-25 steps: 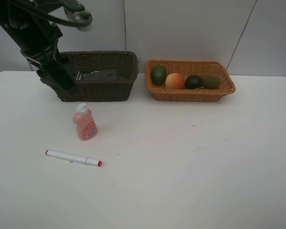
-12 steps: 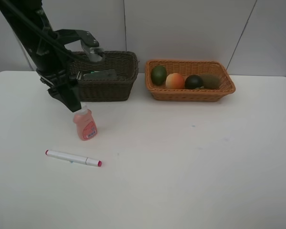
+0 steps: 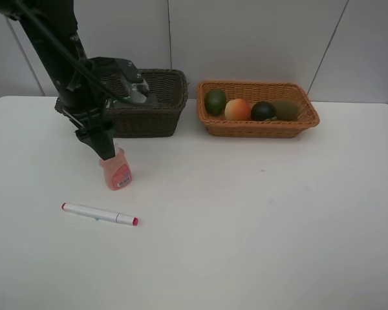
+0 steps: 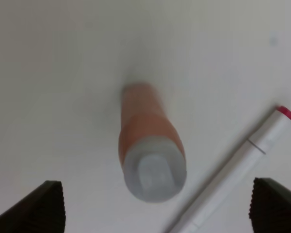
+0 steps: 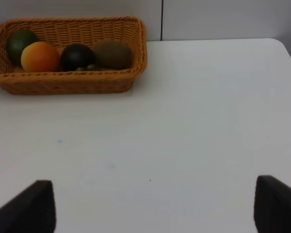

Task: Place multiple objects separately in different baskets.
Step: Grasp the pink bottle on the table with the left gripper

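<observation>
Presently, item by item:

Left end effector (image 4: 157, 208): fingers spread wide, nothing between them gripped. It hangs directly over the cap of the pink white-capped bottle (image 3: 116, 173). In the wrist view one dark fingertip (image 4: 47, 208) shows on each side of the bottle, both apart from it. From the high camera the tips overlap the cap, so contact cannot be told there.

Right end effector (image 5: 155, 206): fingers likewise spread, holding nothing, over a bare stretch of the surface (image 3: 258, 232). It is out of the high camera's view.

Pink white-capped bottle: upright on the surface, left of centre, just nearer than the dark brown basket (image 3: 152, 120).

White pink-tipped marker (image 3: 99, 214): lying flat, nearer than the bottle and slightly left of it, apart from it, its pink tip to the right.

Dark brown basket: far left on the surface, deep. The left arm crosses in front of it and its contents cannot be made out.

Light orange-tan basket (image 3: 258, 128): far side, just right of the dark one, with a narrow gap between them. Contents in a row, left to right:
- green fruit (image 3: 215, 101)
- orange-red fruit (image 3: 237, 110)
- dark-green round fruit (image 3: 263, 111)
- brown kiwi (image 3: 286, 109)
</observation>
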Tool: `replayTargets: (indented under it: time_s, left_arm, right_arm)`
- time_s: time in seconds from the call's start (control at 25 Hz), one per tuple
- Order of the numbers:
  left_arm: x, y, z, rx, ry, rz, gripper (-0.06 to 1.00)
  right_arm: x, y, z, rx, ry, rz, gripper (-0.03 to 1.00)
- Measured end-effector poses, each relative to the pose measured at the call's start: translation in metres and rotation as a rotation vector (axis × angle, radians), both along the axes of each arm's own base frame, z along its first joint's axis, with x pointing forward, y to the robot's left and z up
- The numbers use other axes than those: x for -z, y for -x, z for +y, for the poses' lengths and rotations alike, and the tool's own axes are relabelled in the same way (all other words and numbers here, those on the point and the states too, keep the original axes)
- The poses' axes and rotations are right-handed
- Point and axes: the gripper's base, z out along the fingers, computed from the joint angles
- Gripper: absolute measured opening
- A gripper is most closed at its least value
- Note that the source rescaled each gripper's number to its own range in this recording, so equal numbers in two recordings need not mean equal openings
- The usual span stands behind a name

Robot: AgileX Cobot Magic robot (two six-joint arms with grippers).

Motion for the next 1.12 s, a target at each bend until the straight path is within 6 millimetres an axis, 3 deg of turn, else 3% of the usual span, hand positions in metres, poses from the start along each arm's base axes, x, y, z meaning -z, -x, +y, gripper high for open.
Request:
replayTargets:
  time_s: [0.4, 0.92, 1.12]
  left_arm:
    - [0.031, -0.013, -0.015, 0.028, -0.027, 0.05, 1.0]
    - [0.041, -0.015, -0.015, 0.002, -0.035, 0.057, 1.0]
    - [0.058, -0.016, -0.016, -0.025, -0.049, 0.104, 1.0]
  right_arm:
    - [0.0, 0.0, 0.0, 0.0, 0.0, 0.0, 0.98]
    - [0.0, 0.0, 0.0, -0.001, -0.001, 0.0, 0.98]
    - [0.0, 0.0, 0.0, -0.001, -0.001, 0.0, 0.98]
